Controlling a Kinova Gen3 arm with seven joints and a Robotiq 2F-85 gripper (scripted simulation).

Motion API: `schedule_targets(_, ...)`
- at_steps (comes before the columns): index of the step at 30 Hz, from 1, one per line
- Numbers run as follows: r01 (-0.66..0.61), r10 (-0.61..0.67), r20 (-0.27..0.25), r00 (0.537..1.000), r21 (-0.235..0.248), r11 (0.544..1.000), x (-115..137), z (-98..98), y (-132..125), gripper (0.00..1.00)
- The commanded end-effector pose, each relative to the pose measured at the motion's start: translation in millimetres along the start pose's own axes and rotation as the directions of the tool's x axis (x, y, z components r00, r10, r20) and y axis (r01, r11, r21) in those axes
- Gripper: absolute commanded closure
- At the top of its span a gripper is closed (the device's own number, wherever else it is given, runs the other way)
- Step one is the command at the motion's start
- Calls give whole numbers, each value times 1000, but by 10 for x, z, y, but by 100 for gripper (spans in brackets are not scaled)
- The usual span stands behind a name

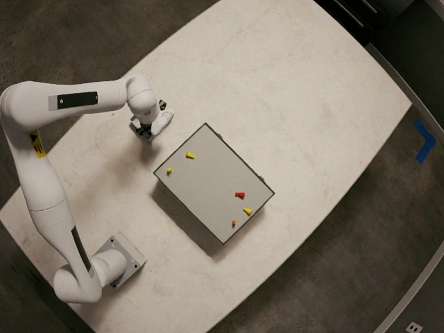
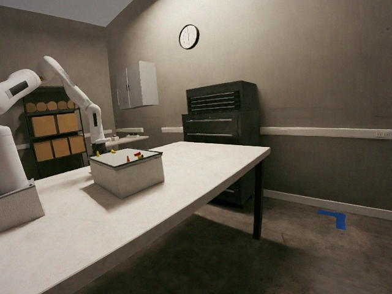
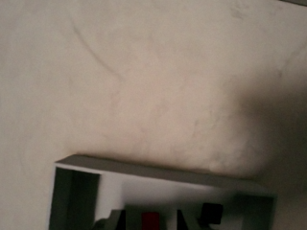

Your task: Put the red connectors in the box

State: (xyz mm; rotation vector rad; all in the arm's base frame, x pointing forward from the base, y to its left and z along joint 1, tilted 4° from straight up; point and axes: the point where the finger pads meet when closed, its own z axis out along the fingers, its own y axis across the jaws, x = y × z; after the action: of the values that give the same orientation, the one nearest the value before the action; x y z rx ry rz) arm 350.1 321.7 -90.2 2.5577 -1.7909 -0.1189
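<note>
Low over the pale worktop (image 1: pixel 286 89) with the arm (image 1: pixel 43 186), wrist down just off the case (image 1: pixel 211 179) corner. Directly below, the open steel box (image 3: pixel 163 172). End effector (image 1: pixel 145 130) parted only a little, not clamped. Between the fingers, over the box's inside, one red connector (image 3: pixel 151 220). Well apart on the case lid, a second red one (image 1: pixel 239 194), near a yellow one (image 1: pixel 247 210).
</note>
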Motion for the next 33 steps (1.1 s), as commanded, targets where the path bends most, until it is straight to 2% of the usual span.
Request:
schedule_targets(1,0,0,1,1000,2,1000,-3,-8,-7,63)
schedule_targets(15,0,0,1,1000,2,1000,-3,-9,-7,63)
schedule_targets(19,0,0,1,1000,2,1000,-3,-60,-7,63)
schedule_targets(23,0,0,1,1000,2,1000,-2,-250,-6,63)
schedule_targets(25,0,0,1,1000,2,1000,-2,-250,-6,63)
schedule_targets(33,0,0,1,1000,2,1000,-2,-984,-5,63)
